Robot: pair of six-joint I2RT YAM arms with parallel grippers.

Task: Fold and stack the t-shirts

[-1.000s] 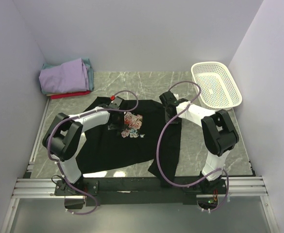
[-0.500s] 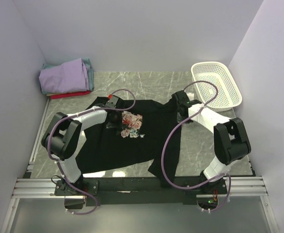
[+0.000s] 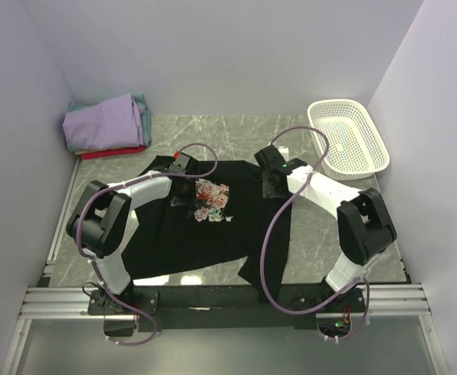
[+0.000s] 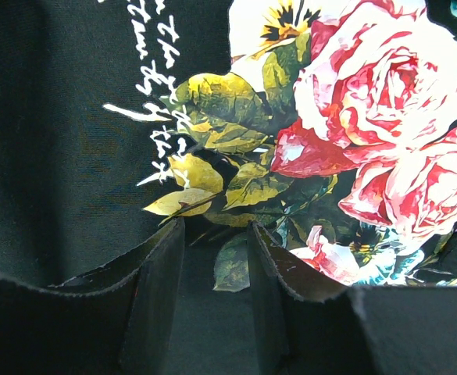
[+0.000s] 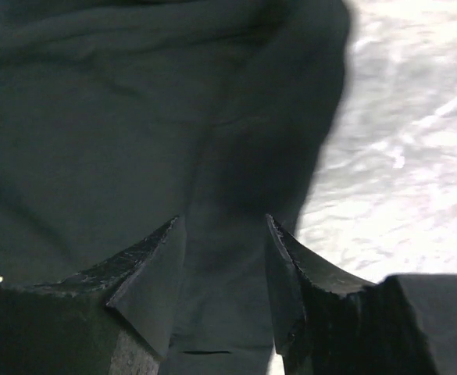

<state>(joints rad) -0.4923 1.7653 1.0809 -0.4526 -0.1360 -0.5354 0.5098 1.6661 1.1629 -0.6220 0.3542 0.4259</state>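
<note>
Black t-shirt (image 3: 205, 242) lies spread out on table (image 3: 322, 234), rose print (image 3: 212, 201) facing up. Left gripper (image 4: 215, 226) low on shirt, just beside roses; fingers apart, nothing pinched. Right gripper (image 5: 223, 220) over shirt's right edge; fingers apart, holding nothing. Back left corner: 3 folded shirts in pile, lavender shirt (image 3: 103, 121) on top, teal shirt (image 3: 141, 105) under it, red shirt (image 3: 115, 153) lowest. White basket (image 3: 369, 162) back right, well apart from black t-shirt.

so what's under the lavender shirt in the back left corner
A teal shirt peeks out at its far right edge, and a red shirt at the near edge. The lavender shirt covers most of both.
</note>
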